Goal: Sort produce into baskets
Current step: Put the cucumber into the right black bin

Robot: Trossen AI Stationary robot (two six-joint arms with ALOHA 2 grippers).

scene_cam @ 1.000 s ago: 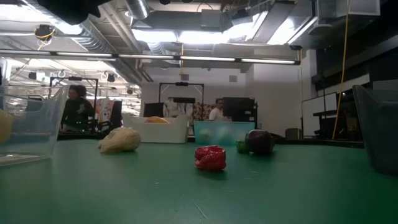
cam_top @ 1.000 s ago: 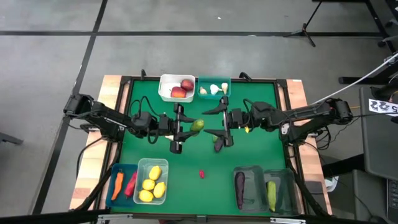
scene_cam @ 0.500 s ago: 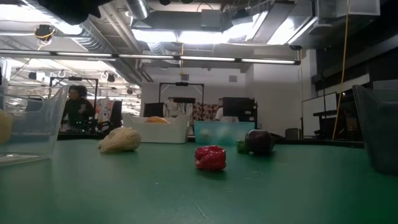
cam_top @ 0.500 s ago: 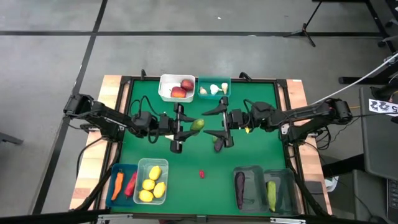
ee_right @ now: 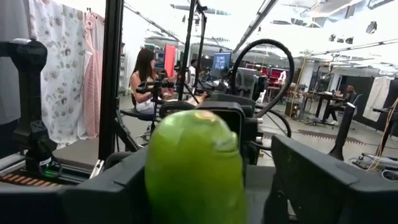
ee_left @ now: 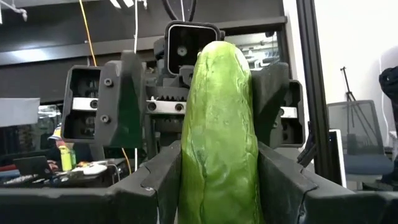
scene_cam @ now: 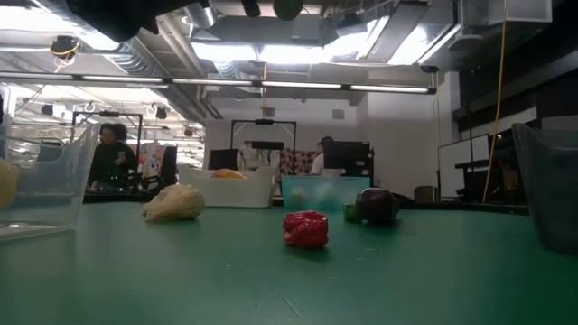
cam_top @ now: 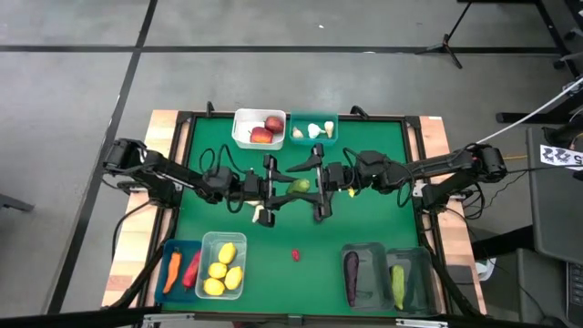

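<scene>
Mid-air handover above the middle of the green worktop (cam_top: 383,155). The left claw (cam_top: 273,193) is grasping a green cucumber (cam_top: 299,186), its fingers (ee_left: 155,180) pressing the cucumber's sides in the left wrist view. The right claw (cam_top: 317,185) is meeting it head-on, its jaws standing spread on either side of the cucumber's free end without pinching it.

Along the far edge, a white bin (cam_top: 260,128) is holding red apples (cam_top: 267,129) and a teal bin (cam_top: 313,130) is holding garlic (cam_top: 312,130). At the near left corner, a blue bin (cam_top: 179,270) is holding a carrot (cam_top: 171,271) and a chilli (cam_top: 191,270), beside a clear bin (cam_top: 223,265) of lemons (cam_top: 223,268). Near the right corner, two dark bins (cam_top: 387,277) are holding an eggplant (cam_top: 352,266) and another cucumber. A red piece (cam_top: 295,254) is lying loose near the near edge.
</scene>
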